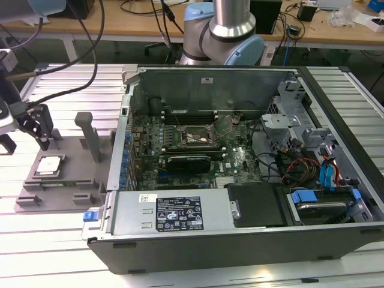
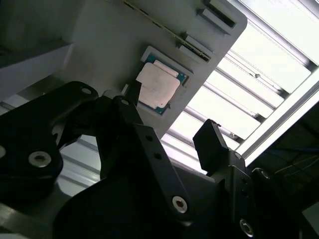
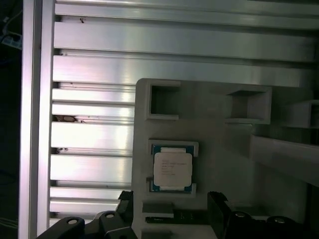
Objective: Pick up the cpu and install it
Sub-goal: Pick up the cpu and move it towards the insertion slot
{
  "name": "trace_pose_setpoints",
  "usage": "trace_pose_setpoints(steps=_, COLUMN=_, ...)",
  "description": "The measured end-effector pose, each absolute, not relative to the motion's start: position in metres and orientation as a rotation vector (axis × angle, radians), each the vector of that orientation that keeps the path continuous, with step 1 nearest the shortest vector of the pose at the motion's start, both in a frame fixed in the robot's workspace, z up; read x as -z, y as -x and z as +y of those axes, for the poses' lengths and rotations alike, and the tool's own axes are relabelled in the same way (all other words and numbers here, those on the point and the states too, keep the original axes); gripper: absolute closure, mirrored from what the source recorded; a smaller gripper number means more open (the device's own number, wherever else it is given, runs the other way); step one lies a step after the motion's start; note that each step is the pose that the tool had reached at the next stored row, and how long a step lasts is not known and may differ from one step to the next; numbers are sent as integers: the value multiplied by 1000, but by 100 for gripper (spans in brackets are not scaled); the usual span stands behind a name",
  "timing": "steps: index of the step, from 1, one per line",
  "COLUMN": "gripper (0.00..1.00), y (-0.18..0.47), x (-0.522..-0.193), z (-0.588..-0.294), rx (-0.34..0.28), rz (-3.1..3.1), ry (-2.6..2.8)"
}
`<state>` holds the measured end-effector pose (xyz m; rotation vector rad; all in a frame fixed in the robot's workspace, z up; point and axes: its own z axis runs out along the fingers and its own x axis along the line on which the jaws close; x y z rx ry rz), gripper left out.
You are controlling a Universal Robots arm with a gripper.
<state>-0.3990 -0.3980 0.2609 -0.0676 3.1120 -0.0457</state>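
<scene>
The cpu (image 1: 49, 165) is a small square chip with a silvery top. It lies flat in a recess of the grey plastic tray (image 1: 72, 180) at the exterior view's left. My gripper (image 1: 24, 139) hangs open just above the tray, a little beyond the chip, with nothing between its black fingers. In the first wrist view the cpu (image 3: 172, 168) sits close ahead of the open gripper (image 3: 172, 201). The second wrist view shows the cpu (image 2: 158, 85) past the gripper (image 2: 169, 112), apart from both fingertips (image 2: 209, 133). The motherboard's black socket frame (image 1: 193, 137) lies inside the case.
An open computer case (image 1: 240, 240) takes up the middle and right, with cables, a drive cage (image 1: 288, 120) and a blue-latched bay (image 1: 318, 201) inside. Upright grey blocks (image 1: 91, 135) stand on the tray beside the chip. The table is ribbed aluminium (image 1: 54, 240). The arm's base (image 1: 223, 33) stands behind the case.
</scene>
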Motion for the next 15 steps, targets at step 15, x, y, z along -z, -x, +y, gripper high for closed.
trace_pose_setpoints(steps=15, gripper=30, y=397, x=-253, z=-398, rx=54, rz=3112, ry=68)
